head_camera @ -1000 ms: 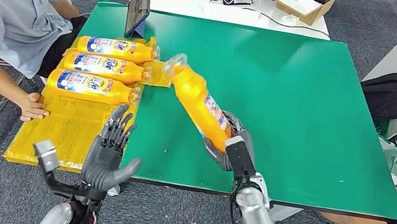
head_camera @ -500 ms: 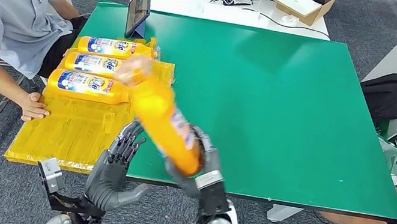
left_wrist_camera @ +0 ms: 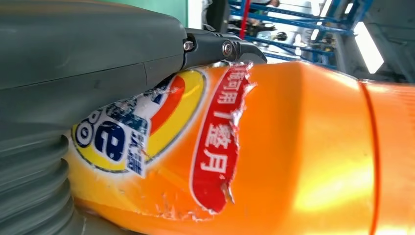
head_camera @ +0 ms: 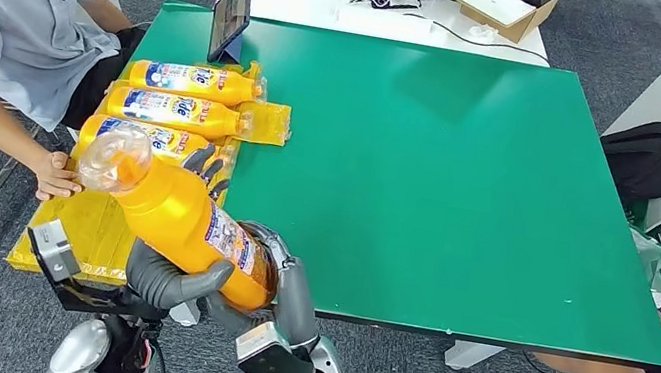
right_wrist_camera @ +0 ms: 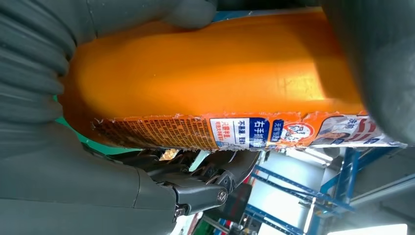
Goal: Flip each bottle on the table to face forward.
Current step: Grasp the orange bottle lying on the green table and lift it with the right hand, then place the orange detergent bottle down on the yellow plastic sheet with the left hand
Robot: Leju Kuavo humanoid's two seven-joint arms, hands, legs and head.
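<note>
Both hands held one orange detergent bottle (head_camera: 184, 219) in the air over the near left corner of the green table (head_camera: 469, 179), its clear cap end tilted up and away to the left. The right hand (head_camera: 275, 284) was wrapped around the bottle's base, fingers closed on it; the left hand (head_camera: 165, 270) cupped the body from beneath, thumb lying across the orange side (its fingertips showed just past the far edge of the bottle). In the left wrist view the bottle's (left_wrist_camera: 274, 156) torn front label, with a red strip and a yellow roundel, lay against the grey palm. The right wrist view showed the back label's small print along the bottle (right_wrist_camera: 220, 73).

Three more orange bottles (head_camera: 179, 111) lay side by side on the yellow sheet (head_camera: 98, 219), labels up. A seated person's hand (head_camera: 56, 178) rested on the sheet's left edge. A tablet (head_camera: 231, 16) stood propped behind the row.
</note>
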